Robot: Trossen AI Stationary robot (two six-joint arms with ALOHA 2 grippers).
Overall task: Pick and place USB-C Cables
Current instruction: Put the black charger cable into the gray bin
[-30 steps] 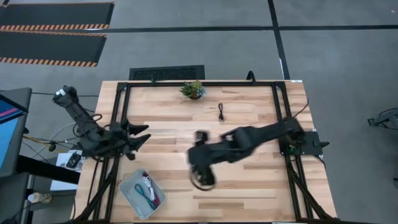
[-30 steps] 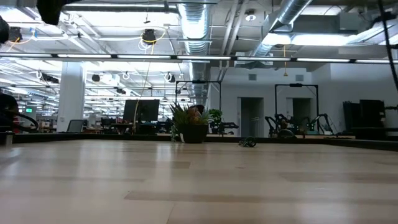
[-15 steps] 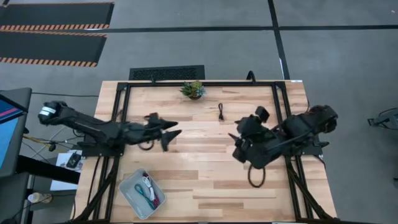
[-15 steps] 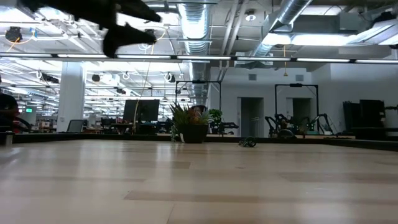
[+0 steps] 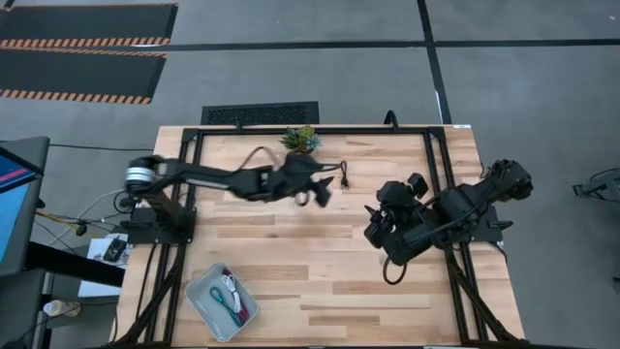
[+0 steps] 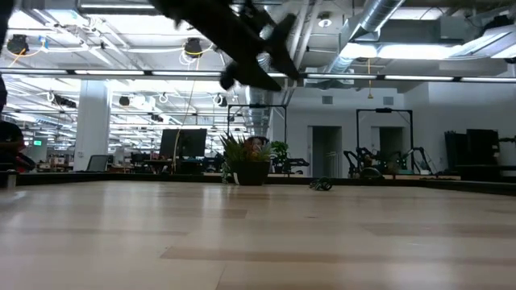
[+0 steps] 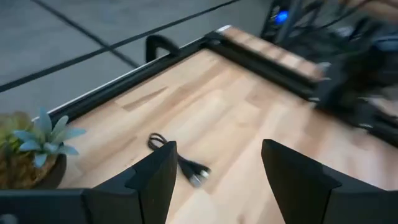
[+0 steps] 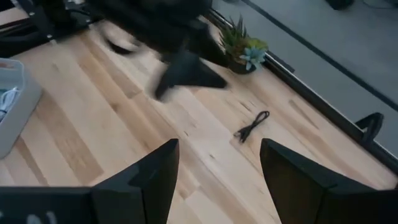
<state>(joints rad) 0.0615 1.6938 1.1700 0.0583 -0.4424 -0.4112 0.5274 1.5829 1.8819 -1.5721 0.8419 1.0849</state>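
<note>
Black cable (image 5: 344, 175): laid flat near the tabletop's far edge, beside the plant (image 5: 300, 140). Other cables (image 5: 232, 296): kept in the tray (image 5: 199, 296) at the near left corner. Left gripper (image 5: 325, 189): raised by the black cable, fingers spread, nothing grasped. Right gripper (image 5: 371, 223): parked at the right edge, fingers spread, nothing grasped.

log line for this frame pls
left gripper: open, empty, above table near black cable | right gripper: open, empty, table's right side | black cable: on table beside plant | tray: holds other cables
</note>
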